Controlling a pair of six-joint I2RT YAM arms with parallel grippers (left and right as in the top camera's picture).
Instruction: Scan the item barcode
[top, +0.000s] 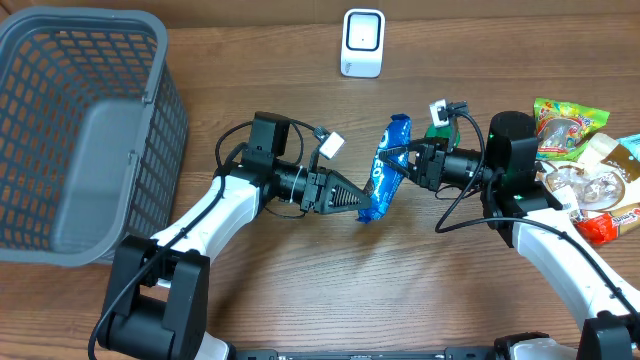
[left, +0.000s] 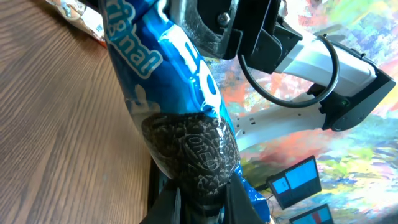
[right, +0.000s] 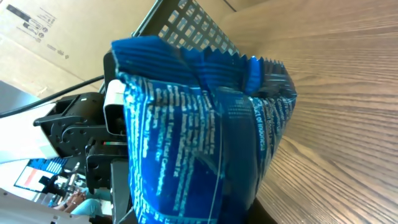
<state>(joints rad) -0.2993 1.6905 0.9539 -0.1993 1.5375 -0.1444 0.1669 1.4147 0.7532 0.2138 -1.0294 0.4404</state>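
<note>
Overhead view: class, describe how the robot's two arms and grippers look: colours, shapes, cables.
The left arm and right arm have white links and black cylindrical joints. The left gripper is black, tapering to a wedge; the right gripper is black and blocky. Thin black cables loop by each wrist, near a small white box.

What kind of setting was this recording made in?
Probably a mock shop checkout on a wooden table: a grey shopping basket, what looks like a white scanner, and a heap of packaged snacks.
</note>
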